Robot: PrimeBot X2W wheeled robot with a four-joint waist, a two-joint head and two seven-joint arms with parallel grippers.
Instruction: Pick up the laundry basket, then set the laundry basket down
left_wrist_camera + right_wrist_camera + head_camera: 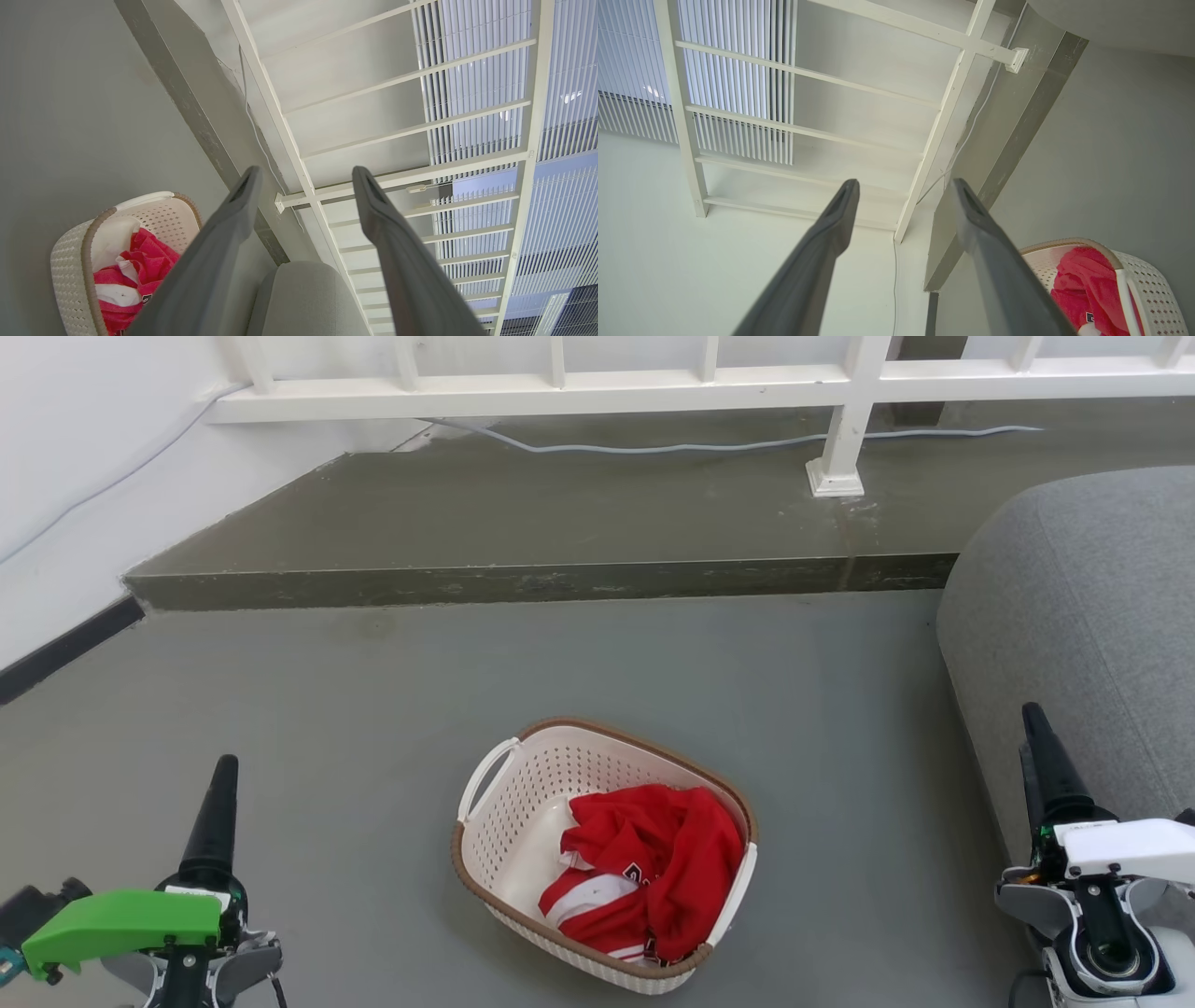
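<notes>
- Two large fixtures are crowding the work area. The grey sofa [1074, 616] is bulging in at 3 o'clock of the head view and the raised step [523, 583] is running across at 12 o'clock. A wide swing of the right arm is probably risking a knock against the upholstery.
- The laundry basket [523, 803] is sitting on the floor [373, 709] at 6 o'clock. It is lying between the two arms, well apart from both, and is turned askew. Fingers coming in square are likely to be shoving the light shell along rather than catching it.
- The red garment [667, 859] is lying heaped toward the basket's 4 o'clock end. That load is likely to be tipping the basket that way during a lift, and cloth could be getting pinched in place of plastic.
- The left gripper [306, 177] at 8 o'clock and the right gripper [903, 186] at 4 o'clock are both hanging with fingers spread apart, gripping nothing. Unequal reaches are risking a lopsided pick-up.
- The white loop handles [485, 775] are facing roughly 10 and 4 o'clock. They are looking thin and could be slipping out of a shallow bite.
</notes>
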